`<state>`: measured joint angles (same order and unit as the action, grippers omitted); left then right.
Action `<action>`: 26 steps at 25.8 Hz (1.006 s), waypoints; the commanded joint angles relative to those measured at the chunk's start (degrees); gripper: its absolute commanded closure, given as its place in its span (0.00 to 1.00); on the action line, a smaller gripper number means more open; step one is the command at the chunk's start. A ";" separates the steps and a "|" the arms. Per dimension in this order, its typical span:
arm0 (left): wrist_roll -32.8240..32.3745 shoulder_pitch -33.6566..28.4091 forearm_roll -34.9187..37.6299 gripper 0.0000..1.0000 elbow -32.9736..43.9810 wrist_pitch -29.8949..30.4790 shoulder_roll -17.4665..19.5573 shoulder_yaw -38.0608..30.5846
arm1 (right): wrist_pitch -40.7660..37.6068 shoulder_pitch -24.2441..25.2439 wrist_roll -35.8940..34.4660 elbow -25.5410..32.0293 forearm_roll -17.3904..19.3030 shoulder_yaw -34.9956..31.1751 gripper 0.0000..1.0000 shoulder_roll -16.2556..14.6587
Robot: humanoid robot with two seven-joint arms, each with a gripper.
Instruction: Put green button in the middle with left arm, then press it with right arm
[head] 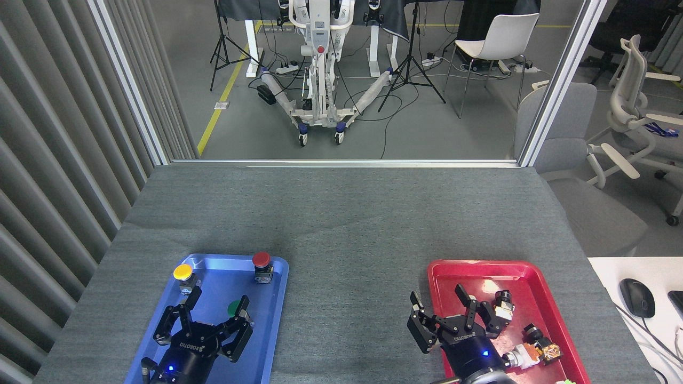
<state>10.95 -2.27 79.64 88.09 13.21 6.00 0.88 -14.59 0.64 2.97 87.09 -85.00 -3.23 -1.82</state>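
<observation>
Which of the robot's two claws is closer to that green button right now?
The left. The left gripper is open over the blue tray, the green button beside its right finger. The right gripper is far across, over the red tray.

Tabletop [347, 213] looked like matt grey felt, slightly fuzzy. Blue tray [277, 298] and red tray [443, 277] were glossy smooth plastic. My grippers, left [217, 305] & right [437, 300], were matt black w/ metal-looking parts.

Dark-green cap on the green button [233, 308], yellow-capped button [183, 272] and red-capped button [261, 260] on the glossy blue tray [277, 298] lower left, bright red tray [443, 272] lower right, mottled grey felt tabletop [347, 224], black grippers, white chair [499, 37] upper right.
</observation>
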 commanded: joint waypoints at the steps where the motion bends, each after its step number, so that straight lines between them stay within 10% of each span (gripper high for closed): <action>1: 0.30 -0.01 -0.01 0.01 0.42 0.32 -0.20 -0.09 | 13.09 -0.12 2.65 0.10 -0.08 0.95 0.01 0.15; 26: -0.67 -3.18 -0.10 0.01 4.20 0.76 0.94 -1.67 | 7.91 -0.03 2.12 0.63 -0.51 1.04 0.01 0.41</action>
<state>10.35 -4.97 79.54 92.39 13.97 6.94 -0.68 -4.30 0.58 5.19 87.73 -85.37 -2.20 -1.20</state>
